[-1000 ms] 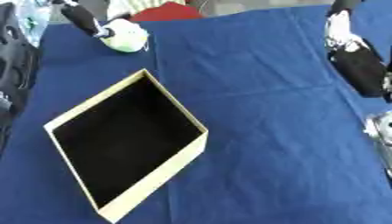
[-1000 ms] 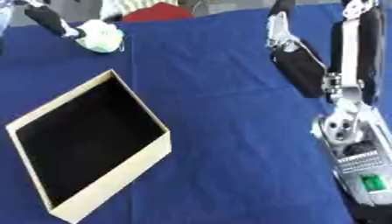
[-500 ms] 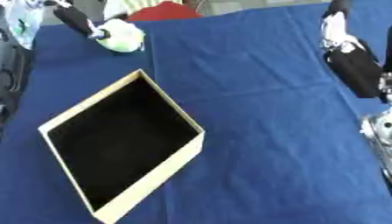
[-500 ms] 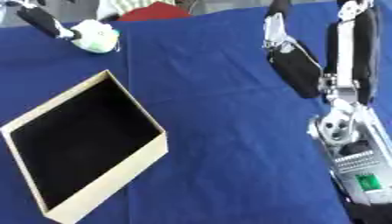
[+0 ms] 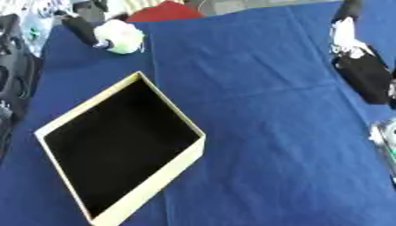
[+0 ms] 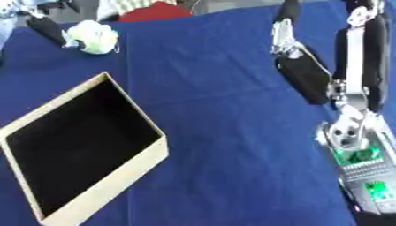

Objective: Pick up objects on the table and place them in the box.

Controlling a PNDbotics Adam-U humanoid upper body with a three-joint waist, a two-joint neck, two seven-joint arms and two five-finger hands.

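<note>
Left hand (image 5: 83, 29): at pale round object (image 5: 120, 36), finger state cannot be told. Advice: close fully around it, then carry to box (image 5: 123, 145).

Open tan box (image 5: 182, 163) with black inside, lying askew; pale crumpled object (image 5: 120, 36) beyond its far corner.

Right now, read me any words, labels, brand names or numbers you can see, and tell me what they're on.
No text can be read anywhere.
Box: plain tan walls, dark inside, no print.
White and green object at the table's far left: no readable marking.
Green circuit boards on the right arm: any print is too blurred to read.
Blue tablecloth: plain.
</note>
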